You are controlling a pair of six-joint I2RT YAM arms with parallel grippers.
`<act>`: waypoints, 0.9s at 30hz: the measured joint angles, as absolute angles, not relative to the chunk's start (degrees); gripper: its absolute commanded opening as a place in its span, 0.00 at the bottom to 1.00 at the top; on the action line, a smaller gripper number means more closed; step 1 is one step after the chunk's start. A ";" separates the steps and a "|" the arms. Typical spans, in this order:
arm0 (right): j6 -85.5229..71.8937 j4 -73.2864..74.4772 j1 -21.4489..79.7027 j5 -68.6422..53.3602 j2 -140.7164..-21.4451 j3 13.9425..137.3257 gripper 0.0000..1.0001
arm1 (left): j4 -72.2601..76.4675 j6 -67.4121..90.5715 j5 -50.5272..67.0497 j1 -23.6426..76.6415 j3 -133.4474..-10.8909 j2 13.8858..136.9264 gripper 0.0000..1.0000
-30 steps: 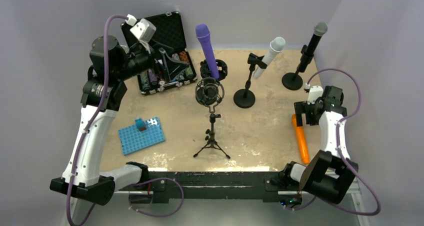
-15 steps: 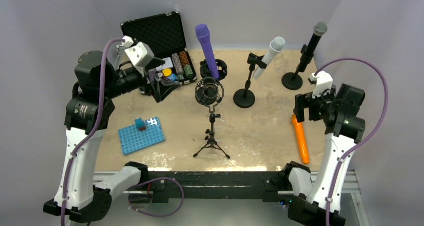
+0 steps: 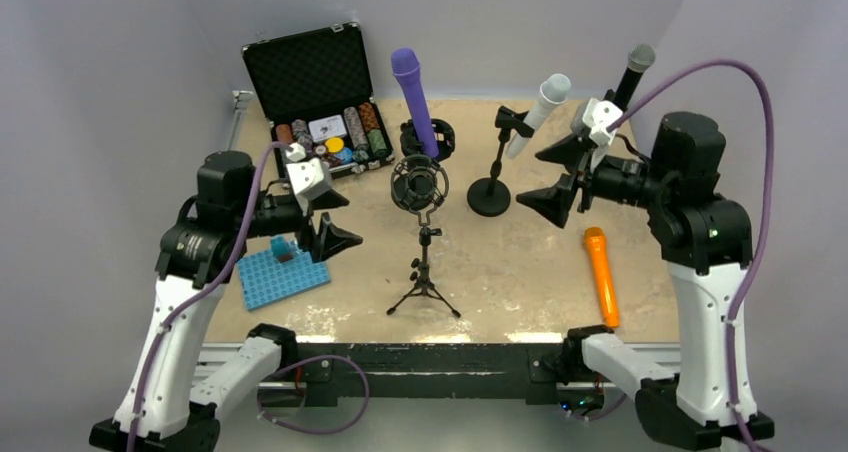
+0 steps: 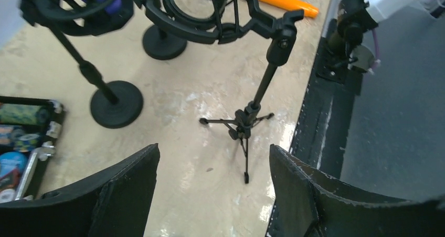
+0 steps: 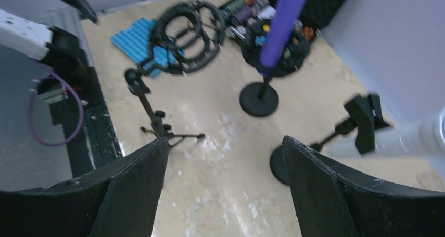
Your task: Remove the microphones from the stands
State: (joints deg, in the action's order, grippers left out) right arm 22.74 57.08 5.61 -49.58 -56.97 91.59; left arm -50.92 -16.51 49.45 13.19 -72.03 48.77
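A purple microphone (image 3: 413,94) stands upright in a black shock-mount stand (image 3: 428,138) at the back. To its right a white microphone (image 3: 541,105) sits tilted in a clip on a round-base stand (image 3: 489,196). Behind my right arm a black microphone (image 3: 630,75) rises on its own stand. An empty shock mount (image 3: 419,184) tops a small tripod (image 3: 424,290) in the middle. My left gripper (image 3: 353,222) hangs open left of the tripod. My right gripper (image 3: 528,179) is open beside the white microphone's stand. In the right wrist view the purple microphone (image 5: 286,17) and white microphone (image 5: 404,137) show beyond the open gripper (image 5: 225,142).
An orange microphone (image 3: 601,275) lies flat at the near right. An open black case (image 3: 312,67) with poker chips stands at the back left. A blue studded plate (image 3: 283,274) with small blocks lies at the near left. A black rail (image 3: 430,357) runs along the near edge.
Both arms have swung in toward the centre. The left gripper left the case and dropped beside the tripod. The right gripper rose from beside the orange microphone toward the white microphone's stand.
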 measured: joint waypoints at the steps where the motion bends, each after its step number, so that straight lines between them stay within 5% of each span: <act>1: 21.78 56.01 7.66 -50.41 -58.46 93.38 0.84 | -51.00 -17.26 50.87 13.19 -71.24 49.89 0.76; 16: 29.71 59.86 31.92 -52.66 -85.41 119.52 0.73 | -31.18 -12.71 56.45 14.61 -50.65 59.29 0.69; 21: 27.90 56.01 32.40 -49.15 -72.82 97.03 0.78 | -27.14 -15.31 57.91 17.67 -49.17 64.51 0.68; 27: 23.44 49.63 32.40 -43.72 -53.84 72.42 0.74 | -23.44 -15.84 58.57 19.42 -47.97 70.00 0.66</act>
